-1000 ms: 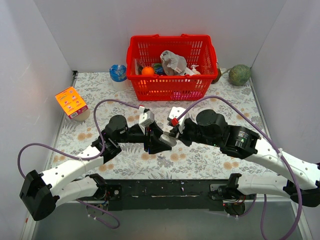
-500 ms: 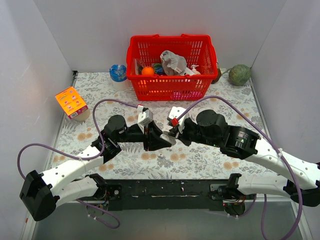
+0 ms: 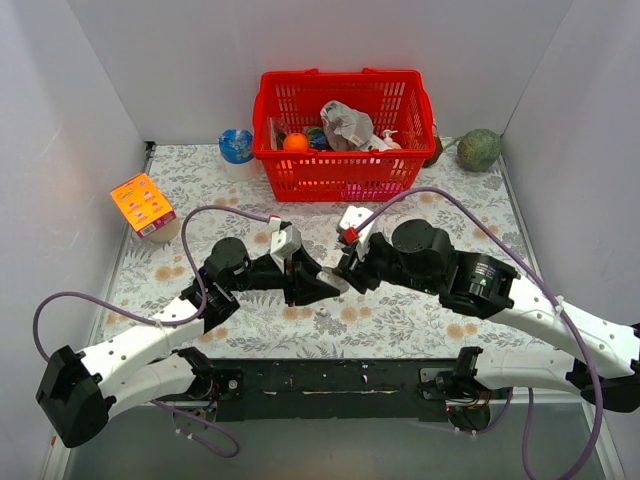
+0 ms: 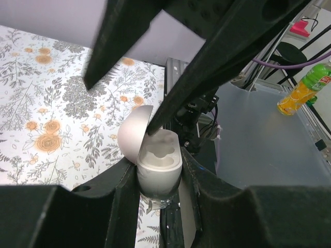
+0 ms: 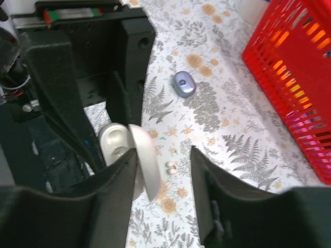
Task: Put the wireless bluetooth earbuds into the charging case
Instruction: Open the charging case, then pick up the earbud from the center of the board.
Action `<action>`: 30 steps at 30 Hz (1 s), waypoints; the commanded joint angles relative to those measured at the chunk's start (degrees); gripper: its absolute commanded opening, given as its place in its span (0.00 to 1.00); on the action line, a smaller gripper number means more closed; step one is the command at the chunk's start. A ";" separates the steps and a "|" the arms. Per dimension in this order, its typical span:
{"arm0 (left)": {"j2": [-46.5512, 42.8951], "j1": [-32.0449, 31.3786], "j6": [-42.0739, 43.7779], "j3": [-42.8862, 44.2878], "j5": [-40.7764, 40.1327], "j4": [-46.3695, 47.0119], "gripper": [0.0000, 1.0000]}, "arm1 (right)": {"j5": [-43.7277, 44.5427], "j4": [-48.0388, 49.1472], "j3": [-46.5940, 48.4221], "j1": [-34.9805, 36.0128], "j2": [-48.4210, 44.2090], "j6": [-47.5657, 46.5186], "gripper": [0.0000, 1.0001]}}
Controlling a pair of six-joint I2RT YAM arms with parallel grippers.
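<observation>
Jaws, left gripper [image 4: 159,182]: clamped on the lower body of the charging case [image 4: 158,157], one finger on each side
Jaws, right gripper [image 5: 163,155]: spread apart, holding nothing; in the left wrist view one fingertip [image 4: 151,129] sits at the edge of the raised lid and the other is well clear of the case
Charging case: held above the floral mat [image 3: 200,175] between the two arms, lid swung open to one side; both moulded wells in the pale insert show no bud inside
Whitish earbud [image 5: 169,166]: lying on the mat just beside the open lid as the right wrist camera sees it; in the top view it is a pale speck [image 3: 322,312] on the near side of the two grippers
Purplish oval gadget: on the mat farther out, apart from the whitish earbud, towards the red basket [image 3: 345,165]
Orange carton [image 3: 143,205]: at the left edge of the mat, tilted
Red basket: at the far middle of the mat, holding an orange ball and crumpled wrapping among other items
Blue-white cup [image 3: 237,146]: just left of the basket, at the back wall
Green round object [image 3: 480,150]: far right corner, right of the basket
</observation>
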 commanded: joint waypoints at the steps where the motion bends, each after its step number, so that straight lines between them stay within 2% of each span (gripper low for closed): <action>1: -2.84 -0.03 1.48 -1.91 -2.78 0.48 0.00 | 4.53 6.07 2.06 -1.04 -2.38 6.38 0.58; 3: -4.41 -0.03 1.48 -2.70 -3.57 0.04 0.00 | 4.27 6.86 2.77 -3.58 -3.34 10.33 0.62; 6: -7.31 -0.03 1.39 -4.28 -6.12 -0.75 0.00 | 0.41 8.09 1.55 -9.73 -5.10 15.26 0.64; 8: -10.90 -0.03 1.31 -5.68 -8.58 -2.33 0.00 | -1.44 8.27 -2.39 -14.63 -6.24 18.50 0.63; 10: -13.90 -0.03 0.61 -7.18 -11.82 -3.56 0.00 | -2.93 7.66 -5.73 -16.94 -6.33 21.14 0.61; 11: -15.91 -0.03 0.25 -8.67 -12.62 -4.00 0.00 | -2.68 7.57 -10.28 -17.56 -6.07 21.77 0.59; 13: -21.19 -0.03 -0.54 -9.64 -14.55 -6.45 0.00 | -1.71 8.62 -15.39 -17.57 -5.81 23.43 0.53; 14: -22.86 -0.03 -0.80 -10.17 -15.96 -7.34 0.00 | -1.71 10.19 -20.81 -17.56 -6.07 24.40 0.51; 17: -28.49 -0.03 -1.86 -11.49 -17.98 -10.77 0.00 | -5.03 16.35 -29.19 -17.56 -5.20 26.51 0.49; 23: -35.00 -0.03 -2.30 -12.11 -20.36 -16.75 0.00 | -5.84 16.18 -28.61 -16.16 6.47 25.99 0.51; 30: -39.66 -0.03 -3.17 -11.58 -23.35 -21.05 0.00 | -10.14 21.28 -26.50 -12.04 13.52 25.90 0.52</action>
